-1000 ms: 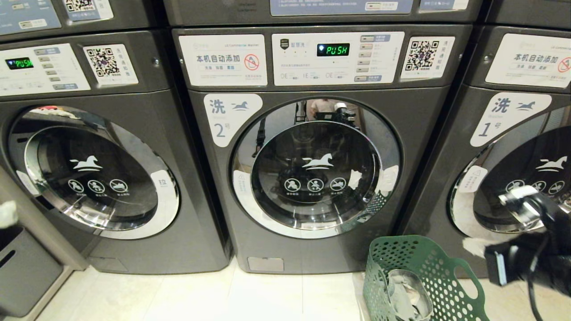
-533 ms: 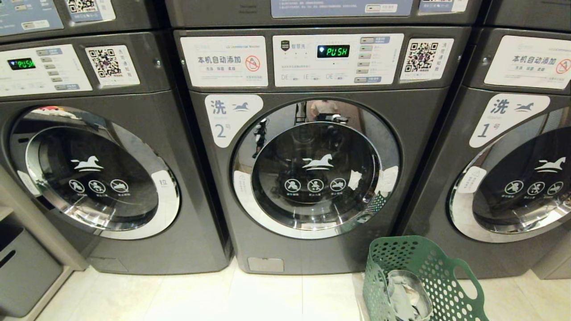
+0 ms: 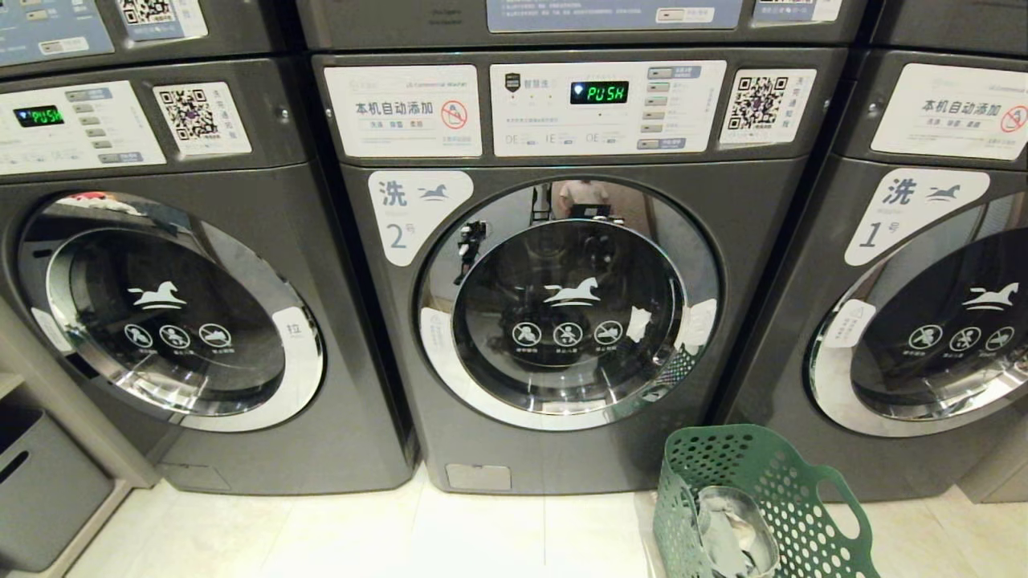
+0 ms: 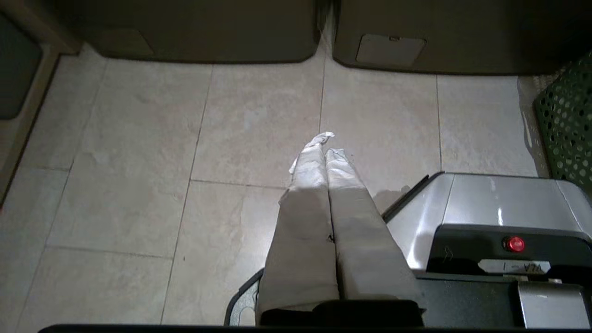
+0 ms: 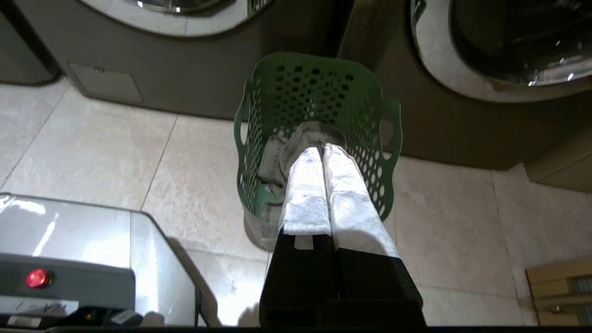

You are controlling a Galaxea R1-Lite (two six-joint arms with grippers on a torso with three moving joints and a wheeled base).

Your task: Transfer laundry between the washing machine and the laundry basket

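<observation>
The right gripper (image 5: pixel 325 150) is closed and empty above the laundry basket (image 5: pixel 249 138); the left gripper (image 4: pixel 325 148) is closed over the floor. The laundry (image 3: pixel 735 530) sits in the basket, and the washing machine (image 3: pixel 385 401) door is shut, so pull that door open first

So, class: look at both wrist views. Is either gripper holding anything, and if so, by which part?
Nothing is held. The left gripper is shut and empty over the floor; the right gripper is shut and empty above the laundry basket, where the laundry lies.
</observation>
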